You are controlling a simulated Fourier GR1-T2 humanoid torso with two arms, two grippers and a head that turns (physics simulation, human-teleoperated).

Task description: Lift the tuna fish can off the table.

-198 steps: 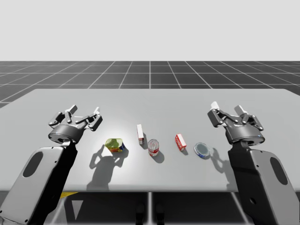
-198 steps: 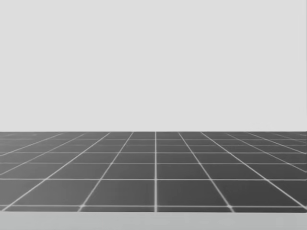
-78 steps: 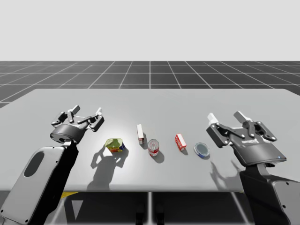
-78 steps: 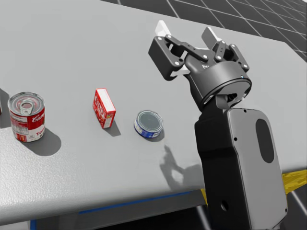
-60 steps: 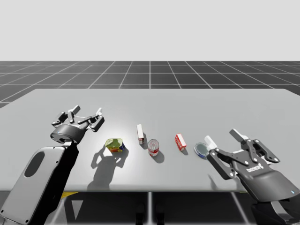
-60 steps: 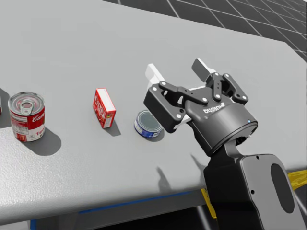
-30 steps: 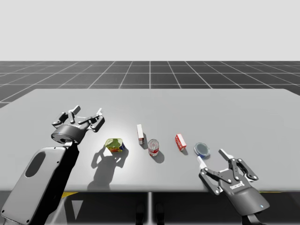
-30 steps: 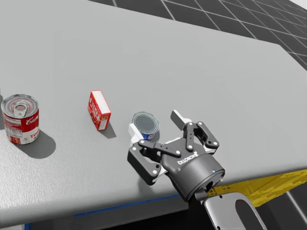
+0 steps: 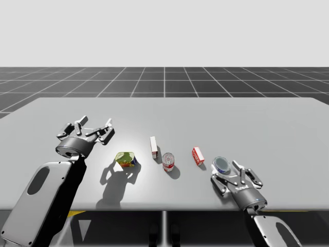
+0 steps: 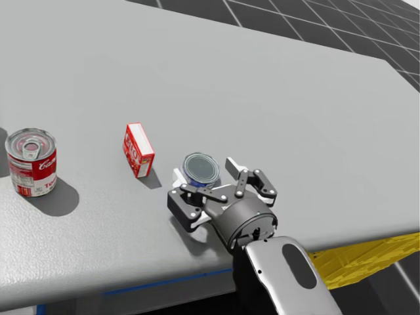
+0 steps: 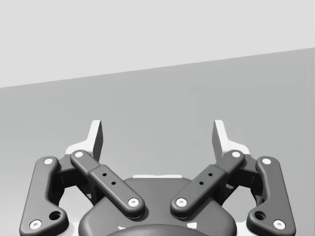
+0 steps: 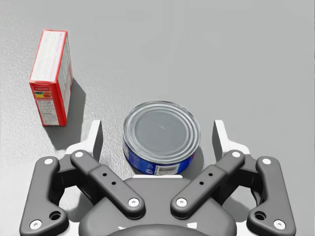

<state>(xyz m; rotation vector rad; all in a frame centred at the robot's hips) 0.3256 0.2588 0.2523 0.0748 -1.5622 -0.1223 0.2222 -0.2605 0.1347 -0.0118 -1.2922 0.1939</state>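
The tuna can (image 9: 221, 164) is a flat blue can with a silver lid, standing upright on the grey table (image 9: 169, 116) near its front edge. My right gripper (image 9: 226, 173) is low at the can, open, with one finger on each side of it. In the right wrist view the can (image 12: 161, 137) sits between the fingers of that gripper (image 12: 157, 132), with a gap on both sides. The head view shows the same can (image 10: 201, 168) inside the right gripper (image 10: 204, 170). Far to the left my left gripper (image 9: 94, 122) hovers open over bare table, holding nothing (image 11: 157, 130).
A small red box (image 9: 198, 155) lies just left of the tuna can. Further left stand a red-and-white can (image 9: 168, 161), a white box (image 9: 153, 147) and a green-yellow packet (image 9: 126, 159). The table's front edge (image 10: 164, 279) runs under my right wrist.
My head has turned down to the table. My right arm swung back, dropped low and slid its open gripper forward around the tuna can. The left arm has hardly moved.
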